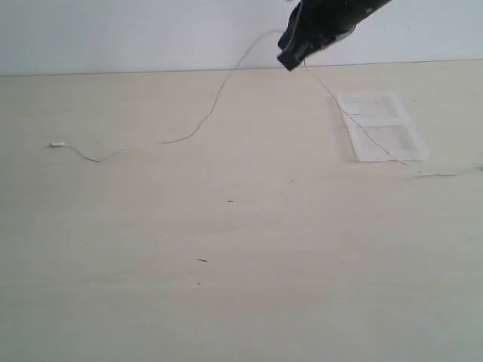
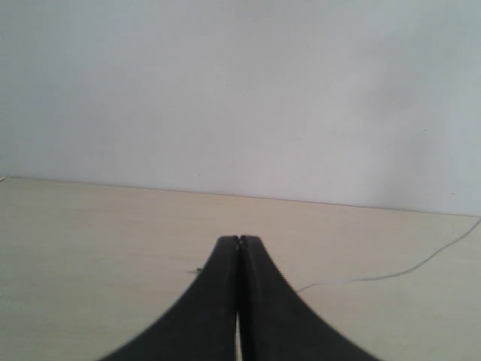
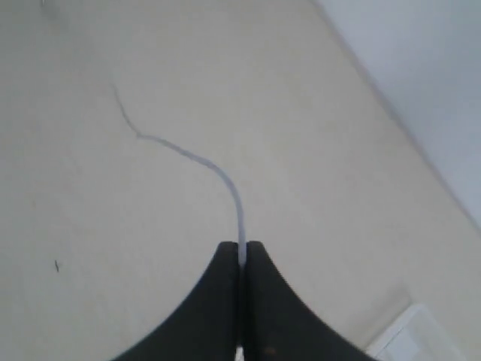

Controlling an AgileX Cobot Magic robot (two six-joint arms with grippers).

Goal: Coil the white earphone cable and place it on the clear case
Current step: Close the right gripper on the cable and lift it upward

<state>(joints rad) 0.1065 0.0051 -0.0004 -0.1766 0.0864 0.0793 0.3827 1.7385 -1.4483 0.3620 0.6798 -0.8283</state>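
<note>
Earphone cable [image 1: 205,121]: thin, white, uncoiled, pinched mid-length in right pincer [image 3: 240,250]. One strand sags leftward from the pincer to a small end piece; the other drapes across clear case [image 1: 381,127], which lies flat, translucent and two-halved, below-right of the pincer.

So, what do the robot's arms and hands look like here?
The left hand and right hand look alike: matte black, two smooth fingers each, broad at the base and curving to narrow tips. The outside view shows only a chunky black end of the right arm; no markings or wiring visible on it.
</note>
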